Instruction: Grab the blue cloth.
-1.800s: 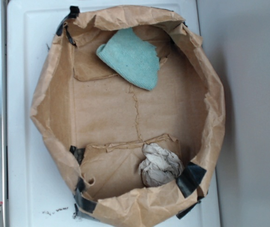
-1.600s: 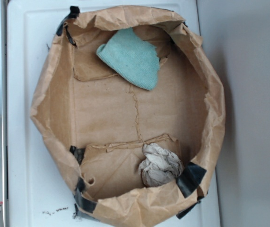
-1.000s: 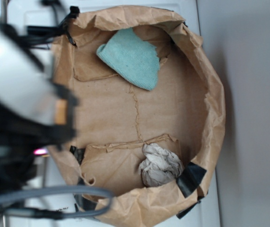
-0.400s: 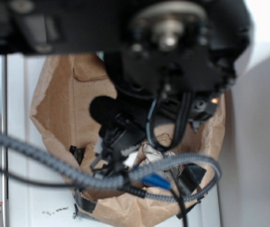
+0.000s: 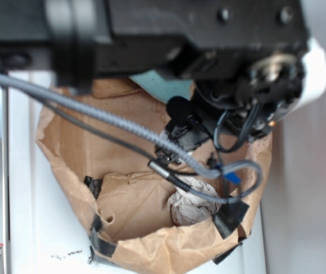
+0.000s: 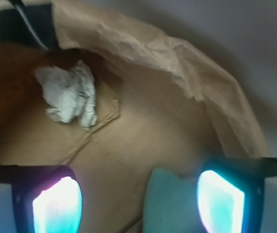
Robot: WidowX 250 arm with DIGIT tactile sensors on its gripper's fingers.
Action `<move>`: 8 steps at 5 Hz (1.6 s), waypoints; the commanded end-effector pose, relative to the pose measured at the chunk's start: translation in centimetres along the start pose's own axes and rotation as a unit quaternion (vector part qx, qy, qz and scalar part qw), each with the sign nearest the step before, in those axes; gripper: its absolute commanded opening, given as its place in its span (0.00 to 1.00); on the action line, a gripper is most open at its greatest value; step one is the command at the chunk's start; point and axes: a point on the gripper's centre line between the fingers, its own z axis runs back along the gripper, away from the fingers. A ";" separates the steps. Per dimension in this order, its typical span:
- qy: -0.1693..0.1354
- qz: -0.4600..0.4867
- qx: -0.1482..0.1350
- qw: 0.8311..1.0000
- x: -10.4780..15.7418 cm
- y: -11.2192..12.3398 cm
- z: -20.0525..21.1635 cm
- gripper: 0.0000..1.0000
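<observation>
The blue cloth [image 5: 157, 84] is a teal terry cloth at the far side of the brown paper bag's floor. In the exterior view only a small wedge of it shows under the black arm. In the wrist view the cloth [image 6: 170, 201] lies at the bottom, just inside the right finger. My gripper [image 6: 138, 206] is open, with both glowing pads wide apart above the bag floor and nothing between them but floor and cloth edge. In the exterior view the gripper itself is hidden under the arm.
The brown paper bag [image 5: 54, 148] is rolled down into a wide tub with crumpled walls [image 6: 187, 63]. An off-white grey crumpled rag [image 5: 188, 208] lies near its front side and shows in the wrist view [image 6: 70, 94]. Grey cables [image 5: 111, 123] hang across the bag. A white tray [image 5: 23, 200] lies beneath.
The arm has swung in from the left over the bag and now covers its far half. It hides most of the blue cloth. The cloth and rag have not moved.
</observation>
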 end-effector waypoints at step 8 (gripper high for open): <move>-0.033 -0.021 -0.032 0.999 -5.5 -3.7 1.9 1.00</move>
